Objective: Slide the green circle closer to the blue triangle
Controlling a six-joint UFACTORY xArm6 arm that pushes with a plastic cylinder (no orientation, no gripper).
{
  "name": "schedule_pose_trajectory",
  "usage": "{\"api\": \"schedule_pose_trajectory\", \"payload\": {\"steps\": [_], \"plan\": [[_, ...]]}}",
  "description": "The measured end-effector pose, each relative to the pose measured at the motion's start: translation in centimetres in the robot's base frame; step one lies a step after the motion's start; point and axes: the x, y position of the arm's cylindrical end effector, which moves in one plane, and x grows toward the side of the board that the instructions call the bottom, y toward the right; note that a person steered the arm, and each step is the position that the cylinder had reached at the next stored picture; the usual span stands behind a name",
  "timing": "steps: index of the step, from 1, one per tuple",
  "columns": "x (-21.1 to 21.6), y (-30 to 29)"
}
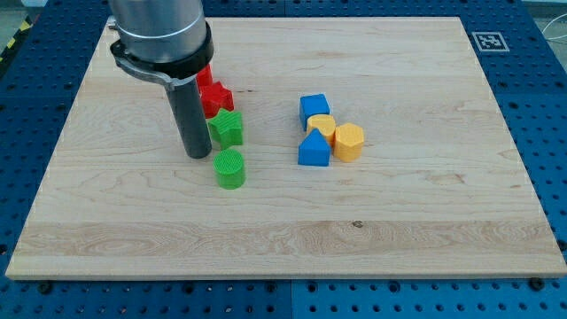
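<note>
The green circle (230,168) lies left of the board's middle. The blue triangle (314,148) lies to its right, in a cluster near the centre, with a wide gap between them. My tip (198,155) stands on the board just to the upper left of the green circle, close to it; contact cannot be told. The rod rises from there to the arm at the view's top left.
A green star (227,128) sits just right of the rod, with a red star (215,97) and another red block (205,76) above it. A blue cube (314,108), a yellow block (322,126) and a yellow hexagon (349,141) crowd the blue triangle.
</note>
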Motion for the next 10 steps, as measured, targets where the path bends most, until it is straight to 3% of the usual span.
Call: {"api": "schedule_pose_trajectory", "payload": {"steps": [4,10], "plan": [[4.0,0.4],[4.0,10.9]]}}
